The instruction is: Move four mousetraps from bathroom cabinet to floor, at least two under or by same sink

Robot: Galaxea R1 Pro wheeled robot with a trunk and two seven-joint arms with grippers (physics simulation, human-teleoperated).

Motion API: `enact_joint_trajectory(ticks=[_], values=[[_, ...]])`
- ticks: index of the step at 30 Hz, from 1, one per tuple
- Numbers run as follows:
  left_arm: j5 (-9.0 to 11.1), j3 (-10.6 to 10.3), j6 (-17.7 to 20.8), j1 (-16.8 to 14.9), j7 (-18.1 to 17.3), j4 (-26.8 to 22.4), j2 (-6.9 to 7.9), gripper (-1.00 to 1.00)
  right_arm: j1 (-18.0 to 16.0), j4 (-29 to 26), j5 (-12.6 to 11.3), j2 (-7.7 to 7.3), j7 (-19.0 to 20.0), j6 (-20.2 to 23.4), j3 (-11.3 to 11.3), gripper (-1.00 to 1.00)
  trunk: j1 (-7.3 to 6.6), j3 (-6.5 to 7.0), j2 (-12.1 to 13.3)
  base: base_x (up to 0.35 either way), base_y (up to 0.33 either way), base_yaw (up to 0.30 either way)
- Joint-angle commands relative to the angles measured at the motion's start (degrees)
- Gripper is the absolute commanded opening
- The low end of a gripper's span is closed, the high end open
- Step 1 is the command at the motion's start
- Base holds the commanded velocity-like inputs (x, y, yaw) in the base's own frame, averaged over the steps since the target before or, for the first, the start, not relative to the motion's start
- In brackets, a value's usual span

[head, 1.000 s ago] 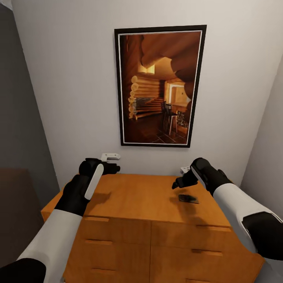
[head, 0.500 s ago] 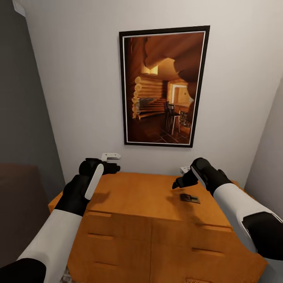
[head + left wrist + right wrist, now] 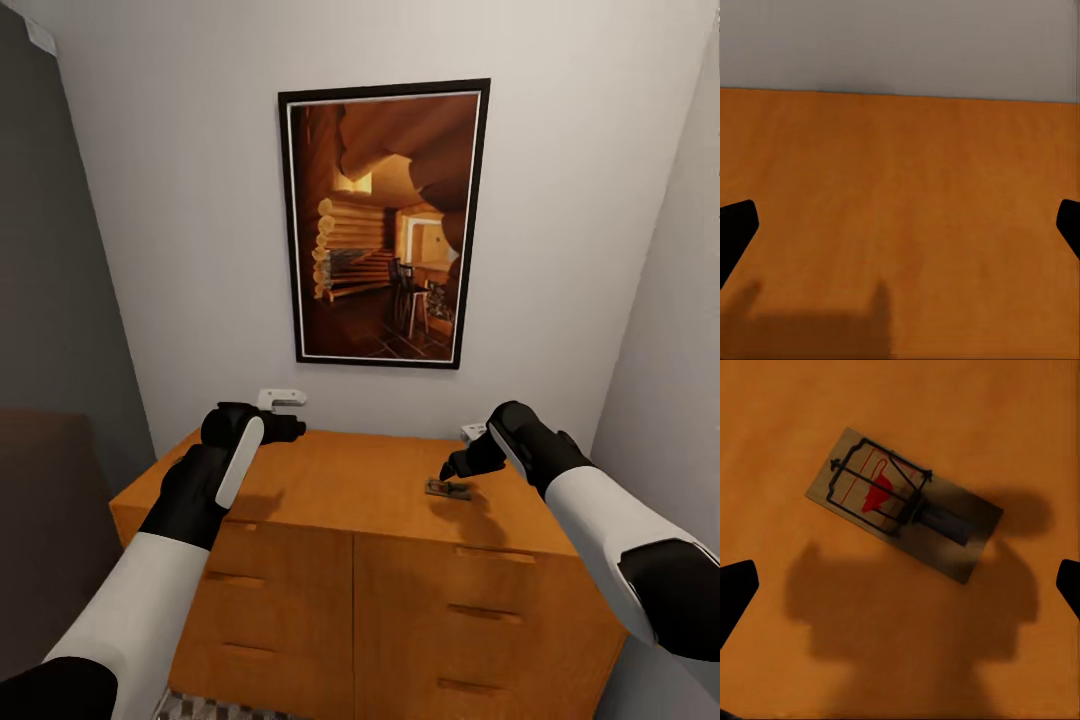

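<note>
One mousetrap (image 3: pixel 447 489), a small brown board with a dark wire frame and a red mark, lies flat on top of the orange-brown cabinet (image 3: pixel 340 480), toward its right side. My right gripper (image 3: pixel 457 466) hovers open just above and behind it. In the right wrist view the mousetrap (image 3: pixel 904 514) lies diagonally between the widely spread black fingertips (image 3: pixel 736 589), untouched. My left gripper (image 3: pixel 288 428) is held open over the cabinet's back left part. The left wrist view has bare cabinet top (image 3: pixel 900 187) between its fingers. A sliver of patterned bathroom floor (image 3: pixel 200 708) appears below the cabinet.
A framed picture of a log cabin (image 3: pixel 380 225) hangs on the white wall behind the cabinet. A grey wall and a dark brown object (image 3: pixel 40 520) close in on the left, and a white wall (image 3: pixel 670 350) on the right. Drawer fronts with slim handles (image 3: pixel 485 612) face me.
The whole view has shifted, so the camera moved; more of the cabinet front shows. The mousetrap now lies closer under my right gripper. Both grippers stay open.
</note>
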Motion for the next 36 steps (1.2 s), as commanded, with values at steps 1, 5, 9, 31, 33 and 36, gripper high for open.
enact_joint_trajectory(ticks=[1,5,9,31,33,36], values=[[0.6,0.0,0.2,-0.1,0.6,0.0,0.00,1.00,0.0,-0.1,0.1,-0.10,0.3,0.1,0.3,1.00,0.00,-0.08,0.0,-0.041,-0.055,0.000],[0.8,-0.1,0.2,-0.1,0.6,0.0,0.00,1.00,0.0,0.4,-0.2,-0.15,0.4,0.1,0.2,1.00,0.00,-0.08,0.0,-0.017,-0.022,0.000],[0.8,-0.1,0.2,-0.1,0.6,-0.1,-0.02,1.00,0.0,0.6,-0.3,-0.12,0.5,0.1,0.2,1.00,0.00,-0.08,0.0,-0.002,-0.005,0.000],[0.7,-0.1,0.1,0.0,0.6,-0.1,-0.09,1.00,0.0,0.7,-0.3,-0.11,0.6,0.1,0.1,1.00,0.00,-0.08,0.0,0.117,-0.001,0.000],[0.8,-0.1,0.1,-0.1,0.6,-0.1,-0.09,1.00,0.0,0.7,-0.3,-0.09,0.6,0.1,0.1,1.00,0.00,-0.08,0.0,0.188,0.000,0.000],[0.7,-0.1,0.1,-0.1,0.6,-0.1,-0.09,1.00,0.0,0.7,-0.4,-0.05,0.6,0.1,0.1,1.00,0.00,-0.08,0.0,0.103,0.000,0.000]])
